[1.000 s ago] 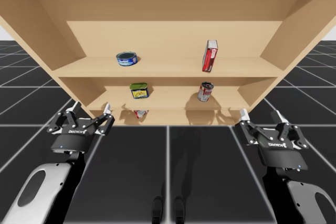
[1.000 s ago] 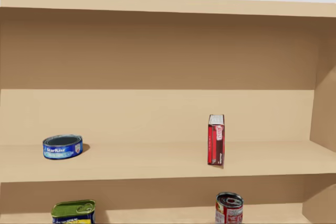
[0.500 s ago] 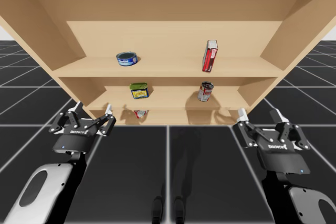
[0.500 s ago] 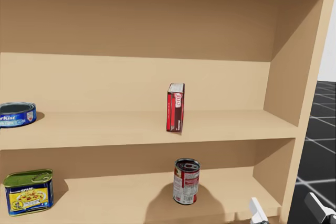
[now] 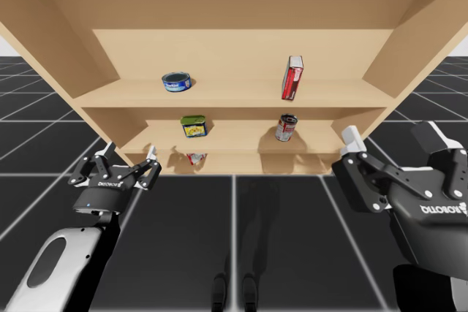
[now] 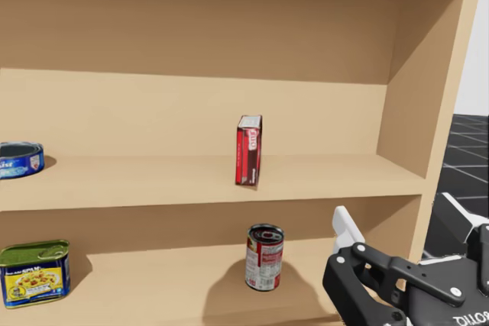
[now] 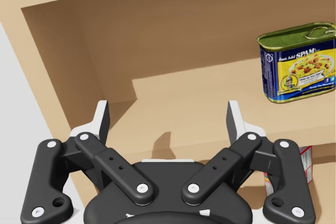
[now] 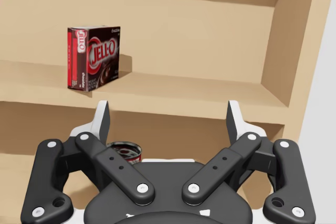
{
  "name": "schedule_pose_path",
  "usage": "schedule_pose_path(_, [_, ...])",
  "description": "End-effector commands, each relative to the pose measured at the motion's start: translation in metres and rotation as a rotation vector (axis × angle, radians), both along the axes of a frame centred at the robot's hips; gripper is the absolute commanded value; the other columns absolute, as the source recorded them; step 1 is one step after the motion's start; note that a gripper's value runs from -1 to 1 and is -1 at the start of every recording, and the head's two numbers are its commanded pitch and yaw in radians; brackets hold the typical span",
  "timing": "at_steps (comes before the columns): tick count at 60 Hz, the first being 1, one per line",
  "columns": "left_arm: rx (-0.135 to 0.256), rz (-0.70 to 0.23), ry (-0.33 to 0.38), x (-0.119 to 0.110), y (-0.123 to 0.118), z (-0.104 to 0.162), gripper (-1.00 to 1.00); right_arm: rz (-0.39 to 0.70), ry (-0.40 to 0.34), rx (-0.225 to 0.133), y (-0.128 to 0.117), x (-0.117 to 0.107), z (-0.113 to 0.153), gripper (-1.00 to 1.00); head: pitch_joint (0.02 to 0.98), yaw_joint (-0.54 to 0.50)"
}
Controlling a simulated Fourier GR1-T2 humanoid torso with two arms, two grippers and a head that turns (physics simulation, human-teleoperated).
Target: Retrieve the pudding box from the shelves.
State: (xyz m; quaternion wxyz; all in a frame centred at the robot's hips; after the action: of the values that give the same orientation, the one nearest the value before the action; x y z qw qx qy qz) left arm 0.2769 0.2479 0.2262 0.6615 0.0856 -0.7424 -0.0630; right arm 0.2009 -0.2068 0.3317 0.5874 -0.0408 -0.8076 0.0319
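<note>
You had the dark red rectangular cardboard pudding box (image 8: 93,57) standing upright on the upper light wooden shelf (image 8: 184,95). It sat in the shelf's right half, well apart from the right side wall. It stood on its small end, untilted. From the head view its narrow red side faced you. The right wrist view caught its broad dark front with white lettering, turned toward the right.

Our left gripper (image 5: 130,155) hangs low at our left, fingers (image 5: 151,154) spread wide, its pale forearm (image 5: 55,268) beneath it. Our right gripper (image 5: 391,140) stands higher (and closer to the high camera), fingers likewise spread wide, pointing forward.
</note>
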Motion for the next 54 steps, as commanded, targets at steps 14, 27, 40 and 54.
schedule_pose_path(14, [-0.006,0.001,-0.001,0.000,0.001,0.001,-1.00,0.091,0.141,0.056,0.054,0.017,0.030,-1.00,0.282,-0.24])
schedule_pose_path(27, [-0.012,-0.001,0.005,0.000,0.002,0.002,-1.00,0.097,0.222,0.079,0.071,0.038,0.041,-1.00,0.290,-0.24])
schedule_pose_path(40, [-0.012,-0.002,0.005,0.000,0.002,0.002,-1.00,0.094,0.268,0.073,0.089,0.066,0.041,-1.00,0.297,-0.24])
schedule_pose_path(54, [-0.013,-0.005,0.009,0.000,0.003,0.002,-1.00,0.037,0.332,0.070,0.095,0.099,0.030,-1.00,0.302,-0.25])
